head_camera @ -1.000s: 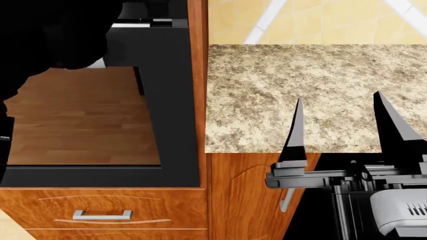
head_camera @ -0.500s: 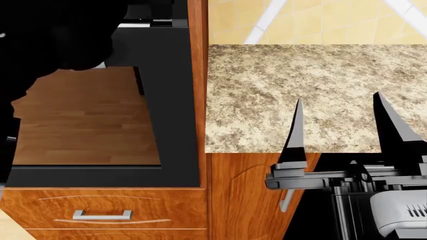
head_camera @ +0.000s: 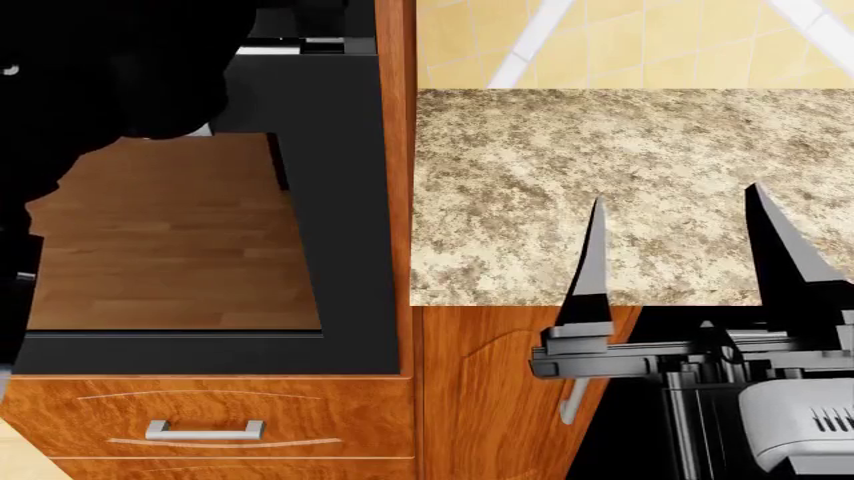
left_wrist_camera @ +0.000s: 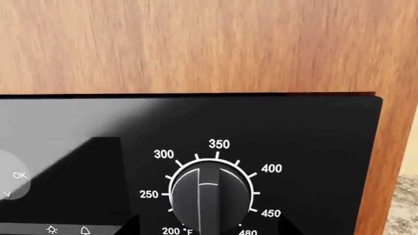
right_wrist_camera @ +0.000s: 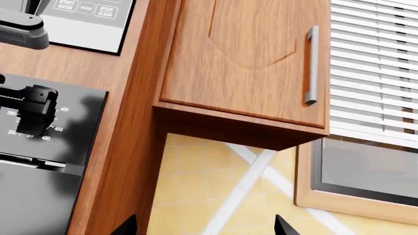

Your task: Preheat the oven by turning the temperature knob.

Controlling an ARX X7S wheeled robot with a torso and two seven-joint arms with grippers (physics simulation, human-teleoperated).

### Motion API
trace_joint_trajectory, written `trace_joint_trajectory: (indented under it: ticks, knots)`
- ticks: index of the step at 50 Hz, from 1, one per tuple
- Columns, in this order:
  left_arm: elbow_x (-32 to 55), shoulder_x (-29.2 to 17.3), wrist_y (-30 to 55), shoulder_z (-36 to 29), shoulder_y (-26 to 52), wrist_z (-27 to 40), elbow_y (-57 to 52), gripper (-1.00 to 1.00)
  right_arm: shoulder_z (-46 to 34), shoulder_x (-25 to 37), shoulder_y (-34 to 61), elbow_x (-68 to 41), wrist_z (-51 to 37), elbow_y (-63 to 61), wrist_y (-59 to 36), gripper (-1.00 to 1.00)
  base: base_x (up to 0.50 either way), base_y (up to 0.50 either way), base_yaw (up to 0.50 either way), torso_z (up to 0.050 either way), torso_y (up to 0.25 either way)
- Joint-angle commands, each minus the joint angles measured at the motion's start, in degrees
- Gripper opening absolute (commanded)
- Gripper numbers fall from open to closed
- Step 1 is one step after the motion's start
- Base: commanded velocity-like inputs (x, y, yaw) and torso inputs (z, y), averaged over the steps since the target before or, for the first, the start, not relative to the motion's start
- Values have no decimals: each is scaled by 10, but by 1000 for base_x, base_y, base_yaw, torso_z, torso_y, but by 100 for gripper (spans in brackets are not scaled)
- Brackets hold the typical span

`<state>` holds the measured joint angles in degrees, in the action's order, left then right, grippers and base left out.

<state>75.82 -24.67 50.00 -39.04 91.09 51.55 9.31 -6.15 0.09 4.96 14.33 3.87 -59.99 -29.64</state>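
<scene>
The oven [head_camera: 350,200] is a black unit with a glass door [head_camera: 174,240] that mirrors wooden flooring. Its control panel [left_wrist_camera: 313,142] carries the temperature knob [left_wrist_camera: 210,193], ringed by marks from 200 to 480. The knob's ridge stands about upright, toward 350. My left gripper [left_wrist_camera: 210,226] is open, and its dark fingertips [left_wrist_camera: 134,225] flank the knob without touching it. The right wrist view shows the same left gripper [right_wrist_camera: 34,115] pressed up to the dial. My right gripper [head_camera: 687,255] is open and empty, in front of the counter's front edge.
A speckled stone countertop [head_camera: 627,170] lies right of the oven column, backed by yellow tile [right_wrist_camera: 216,181]. A wooden drawer [head_camera: 204,430] sits below the oven. An upper cabinet [right_wrist_camera: 242,58] with a bar handle and window blinds [right_wrist_camera: 379,63] are higher up.
The dark bulk of my left arm has shifted slightly to the right across the oven door. The right arm has not moved.
</scene>
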Motion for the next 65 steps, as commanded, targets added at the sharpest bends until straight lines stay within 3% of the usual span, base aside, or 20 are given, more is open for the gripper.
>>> trace_joint_trajectory:
  ticks: [1, 65]
  knots:
    - [-1, 0, -4, 0, -1, -5, 3, -100, -2, 0, 1, 1, -1, 0, -3, 100, 0, 0, 0, 0, 0]
    - [-32, 11, -33, -15, -7, -39, 48, -100, -1, 0, -5, -2, 1, 0, 4, 100, 0, 0, 0, 0, 0]
